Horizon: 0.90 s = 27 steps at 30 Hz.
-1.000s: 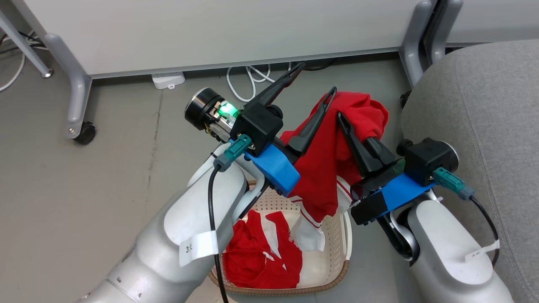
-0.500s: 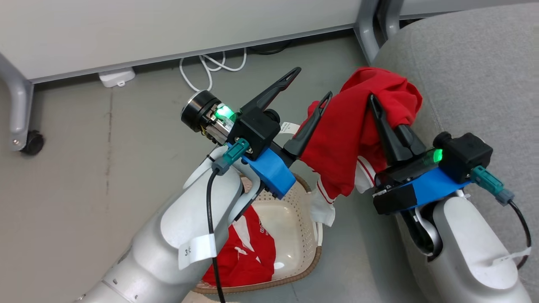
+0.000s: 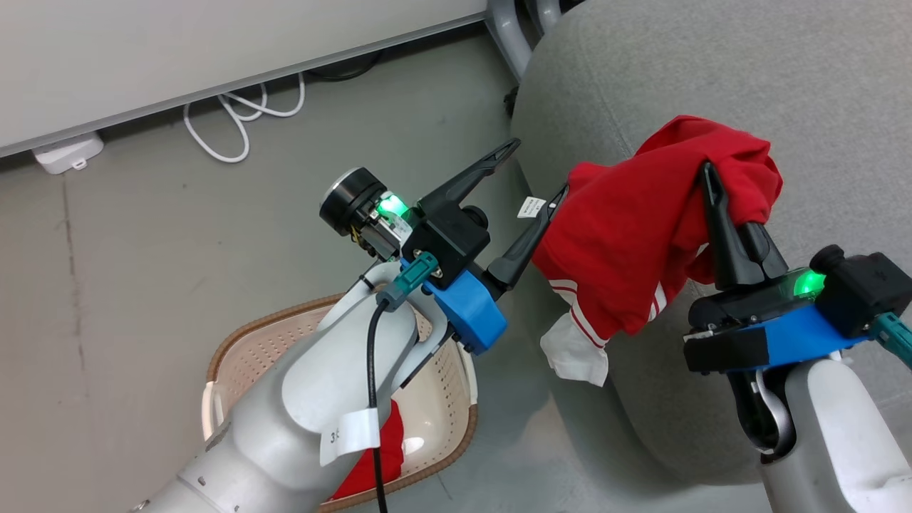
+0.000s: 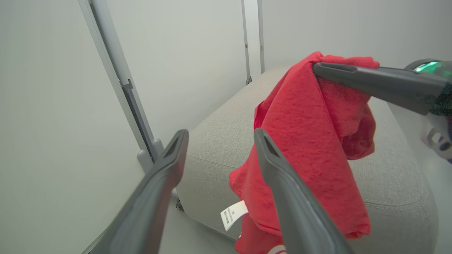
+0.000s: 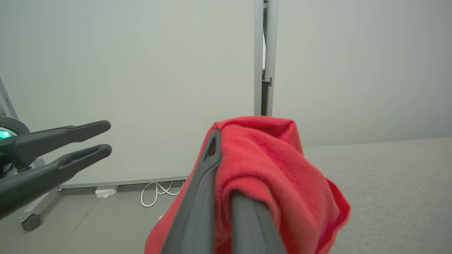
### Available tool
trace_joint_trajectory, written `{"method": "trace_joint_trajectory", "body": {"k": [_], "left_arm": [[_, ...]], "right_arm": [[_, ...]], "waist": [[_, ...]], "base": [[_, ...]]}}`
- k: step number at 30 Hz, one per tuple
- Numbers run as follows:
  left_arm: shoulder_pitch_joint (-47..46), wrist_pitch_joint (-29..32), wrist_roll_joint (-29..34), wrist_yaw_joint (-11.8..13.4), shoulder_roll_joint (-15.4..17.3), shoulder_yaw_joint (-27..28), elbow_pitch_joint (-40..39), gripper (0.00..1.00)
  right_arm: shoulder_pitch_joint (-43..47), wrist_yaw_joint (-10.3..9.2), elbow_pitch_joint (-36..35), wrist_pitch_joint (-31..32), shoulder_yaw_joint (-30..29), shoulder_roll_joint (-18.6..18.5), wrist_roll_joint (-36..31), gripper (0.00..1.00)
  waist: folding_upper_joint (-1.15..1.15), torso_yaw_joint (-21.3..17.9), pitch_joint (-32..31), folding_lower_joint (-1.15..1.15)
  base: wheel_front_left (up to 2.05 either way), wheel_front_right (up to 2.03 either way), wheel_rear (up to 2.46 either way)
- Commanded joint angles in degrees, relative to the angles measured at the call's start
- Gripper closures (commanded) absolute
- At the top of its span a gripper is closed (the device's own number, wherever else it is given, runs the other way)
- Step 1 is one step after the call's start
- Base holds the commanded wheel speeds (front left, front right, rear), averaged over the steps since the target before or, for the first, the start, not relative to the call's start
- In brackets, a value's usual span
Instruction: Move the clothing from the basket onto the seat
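— So, how many pieces of clothing do you count?

— Two. One red garment (image 3: 627, 242), with white stripes and a white cuff at its lower end, hangs from the right gripper (image 3: 709, 178). Both of that gripper's fingers are pressed together on a bunched fold of the cloth. A second red piece (image 3: 370, 456) lies in the basket (image 3: 235, 342), mostly hidden under the left forearm (image 3: 335, 377).

— Where is the held one relative to the seat (image 3: 712, 71)?

— Up over the rounded edge of the one grey cushion. The cuffed end dangles past that edge, alongside the cushion's side. Whether the cloth touches the upholstery, I cannot tell.

— And the left gripper (image 3: 539, 165)?

— Spread wide, with nothing between its two fingers. Both point toward the seat. The nearer finger lies just beside the garment's edge, next to one small white label (image 3: 531, 206). I cannot tell whether finger and cloth touch.

— How many baskets?

— One, an oval cream one with a brown rim. It stands on the floor (image 3: 142, 271) near the seat, with a strip of floor between them.

— Anything else down there?

— One looped white cable (image 3: 235, 121) and one small white box (image 3: 68, 153), both at the foot of the pale wall panel (image 3: 178, 43).
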Motion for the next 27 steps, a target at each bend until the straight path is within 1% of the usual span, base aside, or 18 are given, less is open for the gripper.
{"method": "trace_joint_trajectory", "body": {"k": [1, 9, 19, 22, 27], "left_arm": [[-0.1, -0.3, 0.1, -0.4, 0.3, -0.2, 0.2, 0.00], [1.0, -0.3, -0.6, -0.2, 0.4, -2.6, 1.0, 0.00], [1.4, -0.3, -1.4, -0.3, 0.6, -3.3, 1.2, 0.00], [1.1, -0.3, -1.5, -0.3, 0.7, -3.1, 1.1, 0.00], [-0.5, -0.3, -1.1, 0.2, 1.5, -2.7, 0.2, 0.00]], "right_arm": [[0.8, 0.02, -0.6, -0.2, -0.3, 0.1, -0.1, 1.00], [5.3, 0.03, -3.6, -0.2, -3.8, 1.0, -0.2, 1.00], [7.9, 0.02, -4.9, -0.2, -4.8, 2.2, -0.5, 1.00], [7.2, 0.02, -5.1, -0.2, -5.0, 2.3, -0.6, 1.00], [0.7, 0.02, -6.1, -0.2, -5.8, 1.4, -0.8, 1.00]], "waist": [[0.00, -1.3, 0.3, 0.00], [0.00, -4.7, 0.4, 0.00], [0.00, -6.1, -0.1, 0.00], [0.00, -6.0, -0.1, 0.00], [0.00, -5.1, 2.7, 0.00]], "base": [[0.00, 0.00, 0.00], [0.00, 0.00, 0.00], [0.00, 0.00, 0.00], [0.00, 0.00, 0.00], [0.00, 0.00, 0.00]]}}
